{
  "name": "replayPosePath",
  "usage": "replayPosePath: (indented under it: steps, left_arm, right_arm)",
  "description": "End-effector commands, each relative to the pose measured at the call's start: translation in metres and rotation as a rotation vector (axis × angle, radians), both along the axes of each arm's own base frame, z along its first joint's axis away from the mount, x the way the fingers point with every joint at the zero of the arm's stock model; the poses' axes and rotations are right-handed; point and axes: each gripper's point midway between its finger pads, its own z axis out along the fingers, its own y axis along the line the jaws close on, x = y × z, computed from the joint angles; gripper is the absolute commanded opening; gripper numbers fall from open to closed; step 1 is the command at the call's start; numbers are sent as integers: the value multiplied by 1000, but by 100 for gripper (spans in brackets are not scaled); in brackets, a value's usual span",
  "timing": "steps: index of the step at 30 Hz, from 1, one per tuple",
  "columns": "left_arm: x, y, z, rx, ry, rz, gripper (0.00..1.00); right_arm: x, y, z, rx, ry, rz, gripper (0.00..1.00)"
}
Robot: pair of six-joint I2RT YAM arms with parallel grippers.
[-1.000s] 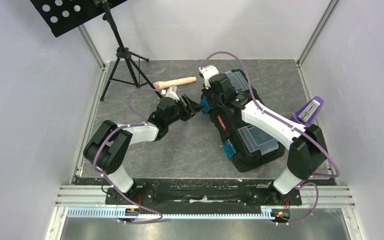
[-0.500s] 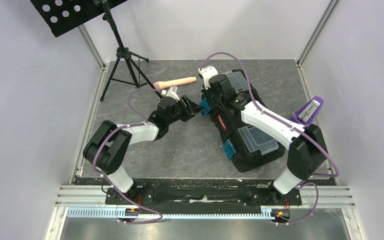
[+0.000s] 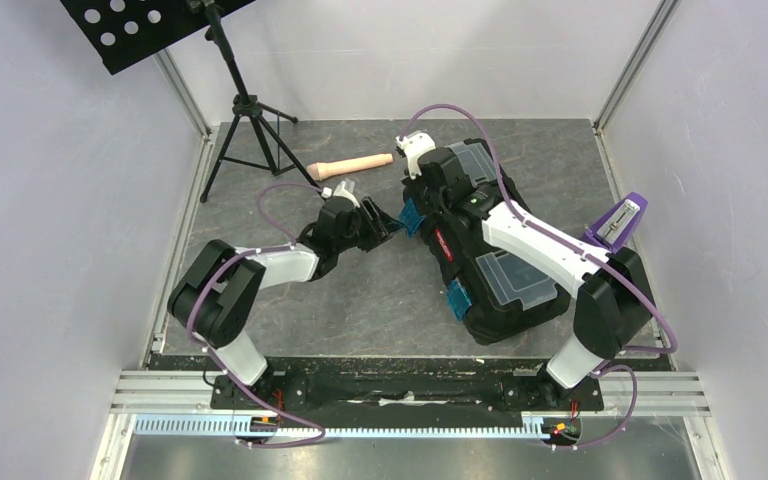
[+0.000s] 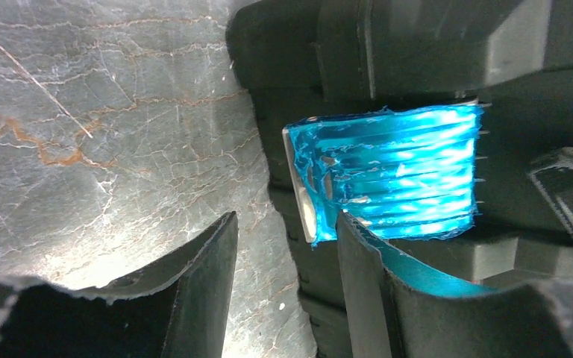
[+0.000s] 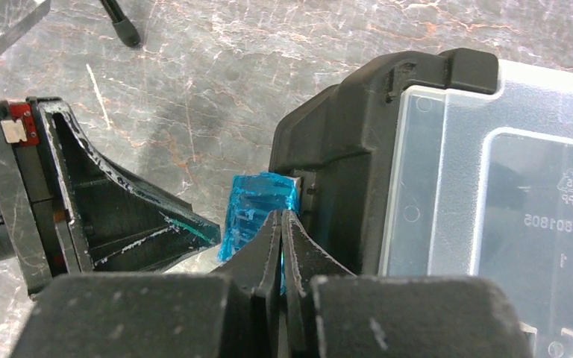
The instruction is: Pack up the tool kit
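Blue ribbed latch (image 4: 388, 175) on black toolbox (image 4: 418, 45).

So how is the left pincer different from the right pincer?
The left pincer has its jaws apart; the right pincer has its jaws pressed shut, with nothing between them. The left pincer sits low on the table side of the toolbox; the right pincer's arm stretches over the toolbox's top. Both are black, and both point at the same blue latch.

Top camera looks down over the table (image 3: 380, 290); both wrist cameras closely face one blue latch (image 4: 388, 175)
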Motion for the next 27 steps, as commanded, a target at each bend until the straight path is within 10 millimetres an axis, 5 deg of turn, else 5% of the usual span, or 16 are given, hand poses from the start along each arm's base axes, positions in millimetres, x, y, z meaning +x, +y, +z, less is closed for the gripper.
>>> replayPosePath:
  steps: [1,6,10,20,27]
  left_arm:
    - [6,4,39,-7,-122,15,58]
    - [3,11,58,20,-171,14,56]
    - [8,9,53,51,-162,9,41]
    - [19,-13,47,19,-132,-54,28]
    - [20,-16,34,21,-102,-60,27]
  right_arm:
    - [-40,-9,-18,-47,167,71,4]
    - [-38,-4,51,31,47,123,16]
    - [-27,-27,84,34,-11,75,31]
    - [17,-110,100,113,0,-67,63]
    - [33,-157,82,263,94,-103,81]
